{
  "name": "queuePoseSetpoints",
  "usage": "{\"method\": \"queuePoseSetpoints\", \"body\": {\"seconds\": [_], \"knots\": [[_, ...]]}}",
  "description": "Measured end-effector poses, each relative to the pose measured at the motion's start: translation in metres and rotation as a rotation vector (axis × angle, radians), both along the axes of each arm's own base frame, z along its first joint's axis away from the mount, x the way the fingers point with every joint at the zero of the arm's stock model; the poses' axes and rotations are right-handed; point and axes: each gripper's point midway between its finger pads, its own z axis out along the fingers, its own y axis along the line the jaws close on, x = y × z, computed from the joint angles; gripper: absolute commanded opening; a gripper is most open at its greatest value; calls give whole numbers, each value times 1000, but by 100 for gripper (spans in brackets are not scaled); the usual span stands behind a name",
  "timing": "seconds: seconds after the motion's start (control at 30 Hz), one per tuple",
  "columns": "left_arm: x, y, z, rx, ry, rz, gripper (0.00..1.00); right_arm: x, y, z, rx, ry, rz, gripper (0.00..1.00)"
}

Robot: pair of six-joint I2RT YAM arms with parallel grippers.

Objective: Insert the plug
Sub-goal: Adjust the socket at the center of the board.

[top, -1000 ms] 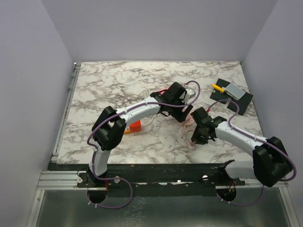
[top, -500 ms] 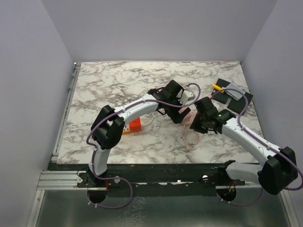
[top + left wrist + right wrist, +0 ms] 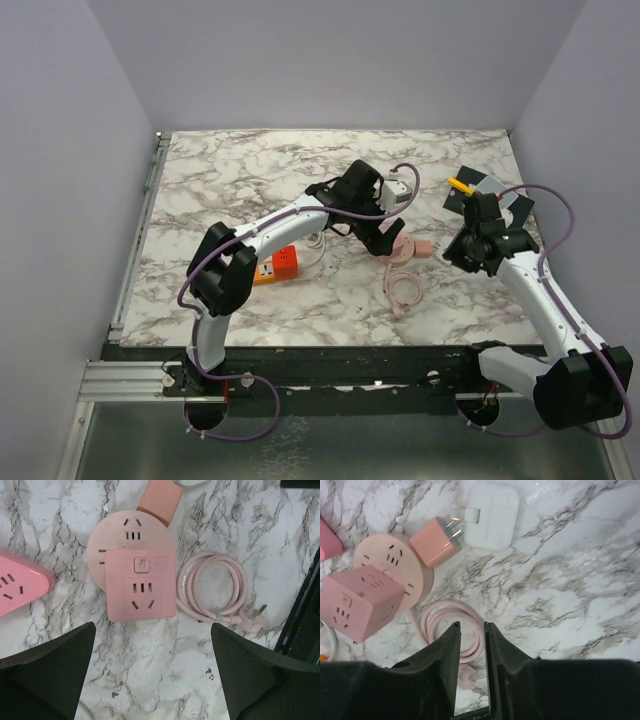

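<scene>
A coiled pink cable [image 3: 212, 587] lies on the marble surface [image 3: 230, 180] just nearer than a pink cube socket [image 3: 141, 585]. Its plug [image 3: 252, 617] lies loose at the coil's end, apart from the cube. The left tool [image 3: 152, 630] hangs over the cube, spread wide and empty. To the cube's right, a small pink charger [image 3: 436, 547] touches the cube's round base [image 3: 100, 550], with a white adapter [image 3: 491, 516] beside it. Farther right, the right tool [image 3: 471, 627] is narrowly parted, pinching nothing.
</scene>
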Motion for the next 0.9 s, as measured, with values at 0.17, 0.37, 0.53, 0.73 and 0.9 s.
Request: {"method": "queuePoseSetpoints", "body": {"seconds": [0.17, 0.37, 0.53, 0.73, 0.9], "knots": [[0, -10, -10, 7, -13, -17, 99, 5, -24, 10, -18, -21, -34, 26], [20, -28, -29, 49, -95, -51, 99, 15, -29, 17, -12, -24, -22, 26], [22, -28, -38, 67, -113, -99, 82, 16, -24, 11, 7, -16, -1, 15], [15, -27, -40, 82, -171, -222, 67, -30, -9, -65, 107, 120, -1, 12], [13, -28, -41, 117, -225, -315, 59, -64, -1, -101, 157, 240, -7, 11]]}}
